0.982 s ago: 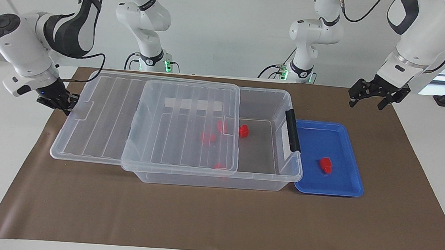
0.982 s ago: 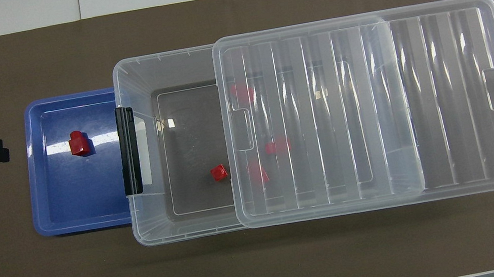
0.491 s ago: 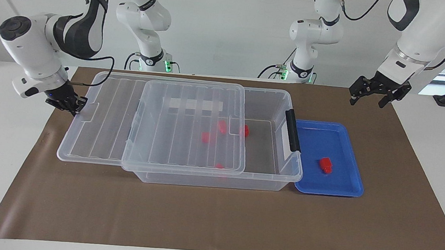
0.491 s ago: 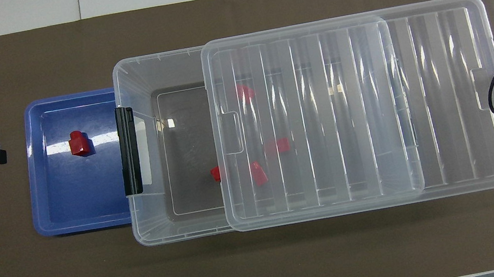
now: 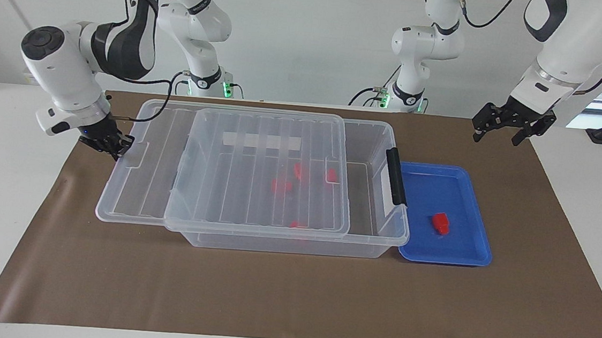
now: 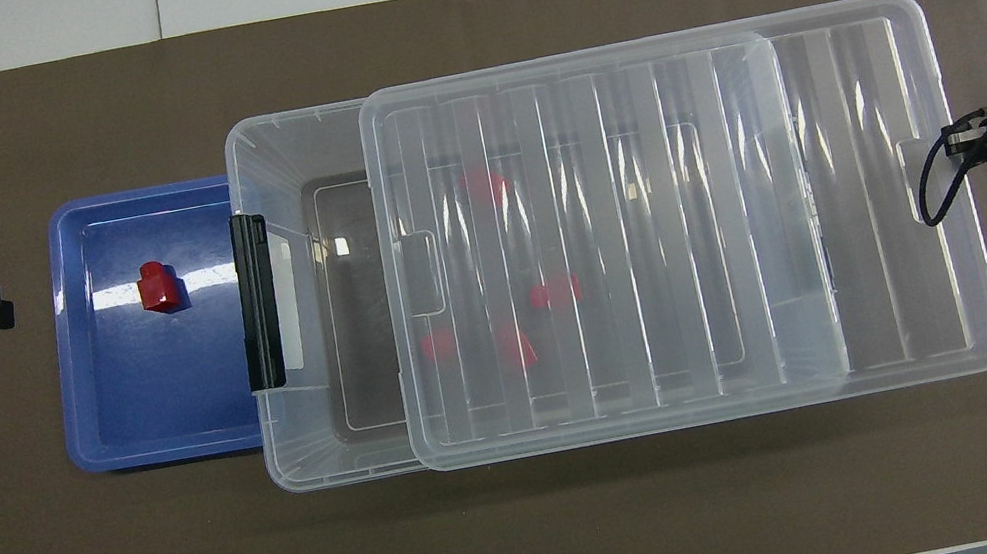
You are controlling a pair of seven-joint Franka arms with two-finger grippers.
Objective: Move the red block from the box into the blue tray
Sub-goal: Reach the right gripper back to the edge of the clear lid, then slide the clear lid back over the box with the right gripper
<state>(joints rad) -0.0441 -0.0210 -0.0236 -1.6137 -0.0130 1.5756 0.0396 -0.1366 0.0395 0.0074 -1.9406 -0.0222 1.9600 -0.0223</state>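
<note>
Only dimly, through the ribbed lid [image 5: 258,171], four red blocks [image 6: 554,293].

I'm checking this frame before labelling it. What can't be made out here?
- Right gripper: its grip on the lid is too small to tell, facing view; overhead, its fingers show at the lid's edge.
- Blocks in the box: blurred by the ribbed lid, both views.
</note>
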